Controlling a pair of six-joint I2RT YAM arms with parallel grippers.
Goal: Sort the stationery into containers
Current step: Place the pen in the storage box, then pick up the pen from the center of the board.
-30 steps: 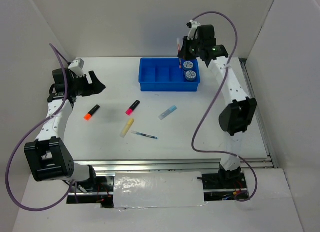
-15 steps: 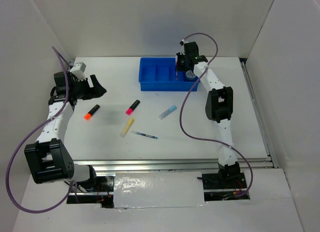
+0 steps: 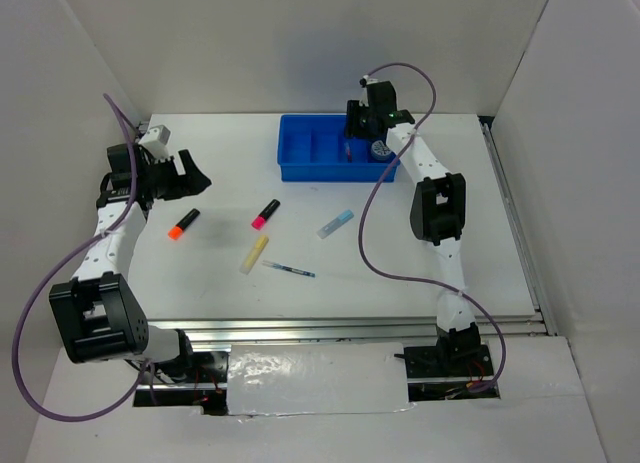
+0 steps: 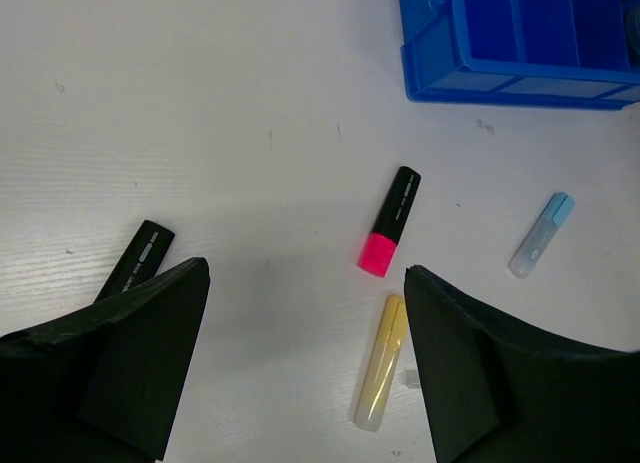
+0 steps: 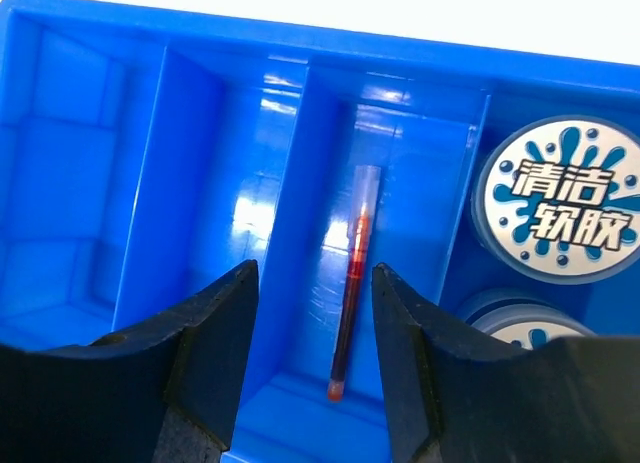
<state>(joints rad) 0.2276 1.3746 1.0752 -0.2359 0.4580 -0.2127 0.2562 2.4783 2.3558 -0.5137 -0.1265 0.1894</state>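
Note:
My right gripper (image 5: 315,353) hangs open over the blue tray (image 5: 140,183), its fingers apart on either side of a thin red-ink pen (image 5: 352,283) lying free in a middle compartment. Two blue-and-white tubs (image 5: 565,198) fill the compartment to the right. On the table lie an orange highlighter (image 3: 183,223), a pink one (image 3: 265,214), a pale yellow one (image 3: 254,254), a light blue one (image 3: 336,223) and a thin blue pen (image 3: 288,270). My left gripper (image 3: 195,173) hovers open at the far left, holding nothing; its wrist view shows the pink highlighter (image 4: 389,221) and the yellow highlighter (image 4: 380,361) below it.
The tray (image 3: 310,153) stands at the back centre near the rear wall. White walls close in the table on the left, right and back. The right arm's cable (image 3: 375,243) loops over the table's right half.
My right gripper came down from above the tray into it and opened, letting go of the red pen, which now lies in the compartment. The left arm barely moved.

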